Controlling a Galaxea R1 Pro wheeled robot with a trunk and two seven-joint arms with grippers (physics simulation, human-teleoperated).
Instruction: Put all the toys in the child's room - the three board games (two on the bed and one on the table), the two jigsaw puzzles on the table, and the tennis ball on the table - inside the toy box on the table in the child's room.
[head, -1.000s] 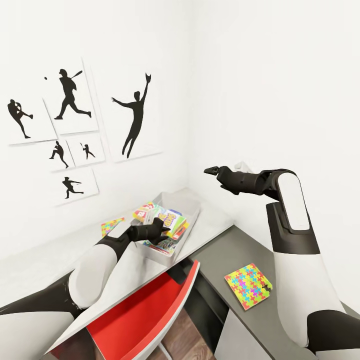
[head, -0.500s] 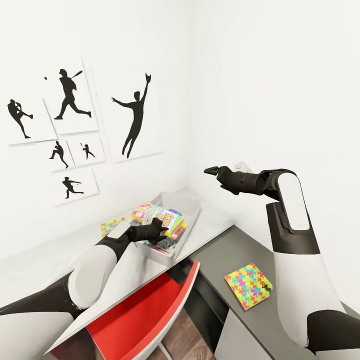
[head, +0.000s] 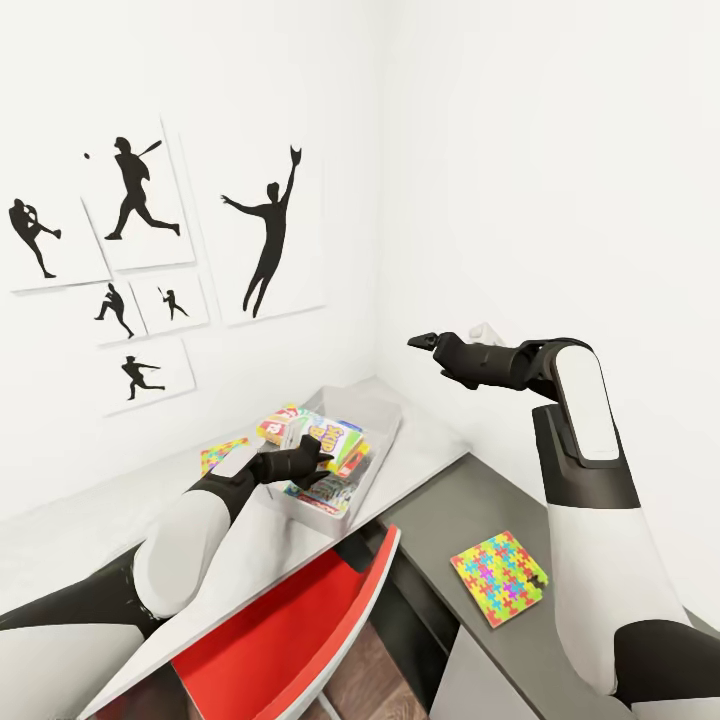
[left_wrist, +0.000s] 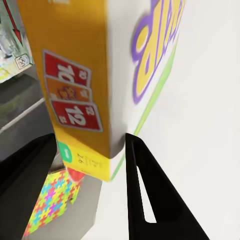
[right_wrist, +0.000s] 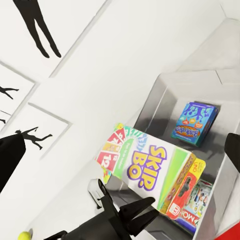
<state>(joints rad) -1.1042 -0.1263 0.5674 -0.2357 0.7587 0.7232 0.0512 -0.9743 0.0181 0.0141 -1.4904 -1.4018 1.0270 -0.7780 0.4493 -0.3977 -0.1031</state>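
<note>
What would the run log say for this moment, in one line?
left pincer: holding card game box over toy box | right pincer: raised, empty | puzzle: on dark desk

You're in a child's bedroom corner: black baseball-player silhouette prints (head: 150, 265) hang on the white wall at ten o'clock, a white desk (head: 440, 440) runs ahead with a toy box (head: 385, 440) of bright board games (right_wrist: 145, 167), a jigsaw puzzle (head: 498, 577) at four o'clock, and a red chair (head: 290, 640) below.
</note>
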